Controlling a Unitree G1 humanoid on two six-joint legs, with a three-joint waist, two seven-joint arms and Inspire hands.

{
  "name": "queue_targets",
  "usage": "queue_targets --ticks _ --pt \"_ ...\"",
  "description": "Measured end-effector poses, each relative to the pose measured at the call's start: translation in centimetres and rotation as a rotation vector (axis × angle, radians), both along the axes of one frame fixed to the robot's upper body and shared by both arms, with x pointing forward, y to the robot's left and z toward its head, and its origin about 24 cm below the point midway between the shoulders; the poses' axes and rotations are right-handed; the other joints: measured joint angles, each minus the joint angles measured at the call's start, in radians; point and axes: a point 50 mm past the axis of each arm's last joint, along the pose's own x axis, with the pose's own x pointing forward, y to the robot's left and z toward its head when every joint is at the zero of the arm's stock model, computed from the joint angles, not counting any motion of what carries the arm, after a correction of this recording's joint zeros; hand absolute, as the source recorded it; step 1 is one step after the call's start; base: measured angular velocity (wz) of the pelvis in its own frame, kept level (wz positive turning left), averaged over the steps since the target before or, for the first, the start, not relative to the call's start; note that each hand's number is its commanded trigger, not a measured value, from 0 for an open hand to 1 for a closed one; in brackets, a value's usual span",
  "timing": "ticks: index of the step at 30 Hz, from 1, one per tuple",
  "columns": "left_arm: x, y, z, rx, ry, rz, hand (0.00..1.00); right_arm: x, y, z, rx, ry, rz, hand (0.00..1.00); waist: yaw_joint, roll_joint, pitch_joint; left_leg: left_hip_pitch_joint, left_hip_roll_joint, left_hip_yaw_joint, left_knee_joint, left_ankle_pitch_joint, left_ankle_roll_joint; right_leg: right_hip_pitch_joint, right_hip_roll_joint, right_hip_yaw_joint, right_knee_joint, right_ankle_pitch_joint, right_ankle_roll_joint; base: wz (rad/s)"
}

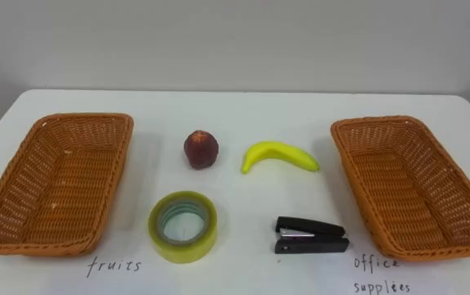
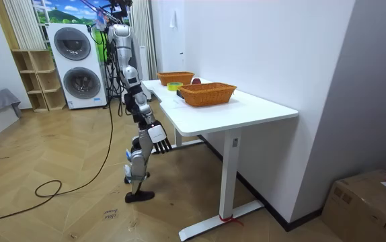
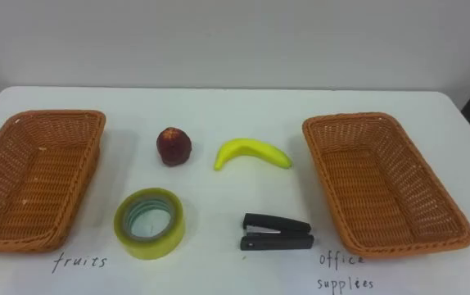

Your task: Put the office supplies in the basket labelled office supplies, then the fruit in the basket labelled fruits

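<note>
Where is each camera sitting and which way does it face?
Left eye view: on the head, looking down at the white table, wall behind.
Right eye view: beside it, same peach, banana, tape roll, stapler.
Room view: off the table's end, showing the whole robot, right hand hanging.
Shared: fruits basket, office supplies basket.

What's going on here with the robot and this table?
Sorting has not started. The robot stands at the white table, its right hand hanging low beside the table's edge. The fruits basket and the office supplies basket are both empty. Between them on the table lie a red fruit, a banana, a tape roll and a stapler.
</note>
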Motion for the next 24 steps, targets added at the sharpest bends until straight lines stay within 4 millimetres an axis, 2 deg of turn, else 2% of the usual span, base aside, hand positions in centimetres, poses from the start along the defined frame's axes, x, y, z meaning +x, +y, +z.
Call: queue_targets --ticks 17,18,22,24 --pt "0.2 0.1 0.1 0.017 -0.024 -0.006 0.0 -0.1 -0.1 0.0 0.008 -0.009 -0.045 0.0 -0.001 0.0 -0.0038 -0.005 0.0 0.001 -0.003 0.0 0.0 -0.009 0.001 0.003 0.002 0.0 0.0 0.0" --pt "0.2 0.2 0.1 0.022 -0.025 -0.005 0.0 -0.3 -0.1 0.0 0.008 -0.011 -0.056 0.0 -0.002 -0.003 -0.0065 -0.007 0.0 0.001 -0.007 0.002 0.002 -0.014 0.0 0.002 0.004 0.0 0.0 0.0" --pt "0.0 0.6 0.2 0.038 -0.033 0.031 0.0 -1.5 -0.6 0.0 0.007 -0.005 -0.156 0.0 -0.004 -0.01 -0.0084 -0.003 0.0 0.002 -0.016 0.003 0.004 -0.014 0.0 0.002 0.004 0.0 0.0 -0.01" --pt "-0.2 1.1 0.3 0.049 -0.05 0.068 0.0 -2.4 -1.3 0.2 -0.015 -0.009 -0.259 0.0 -0.008 -0.014 -0.0093 -0.001 0.0 0.009 -0.016 0.003 0.004 -0.014 0.0 0.003 0.004 0.0 0.0 -0.06"
